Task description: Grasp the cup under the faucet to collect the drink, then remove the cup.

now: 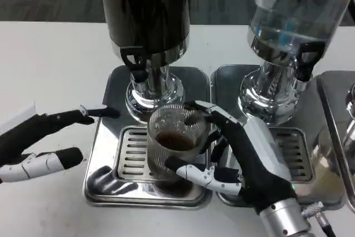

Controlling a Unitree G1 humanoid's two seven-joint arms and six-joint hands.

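Note:
A clear ribbed glass cup (175, 145) with a little dark drink at its bottom stands on the grated drip tray (131, 154) below the black faucet (135, 59) of the dark drink dispenser (145, 9). My right hand (244, 156) wraps around the cup from the right, with fingers behind it and the thumb in front near its base. My left hand (39, 140) hovers left of the tray, fingers apart and holding nothing; one fingertip reaches toward the tray's left edge.
A second dispenser (294, 15) holding clear liquid stands at the right on its own steel base and drip tray (294, 148). Another tray edge (338, 131) shows at the far right. Everything rests on a white table (50, 70).

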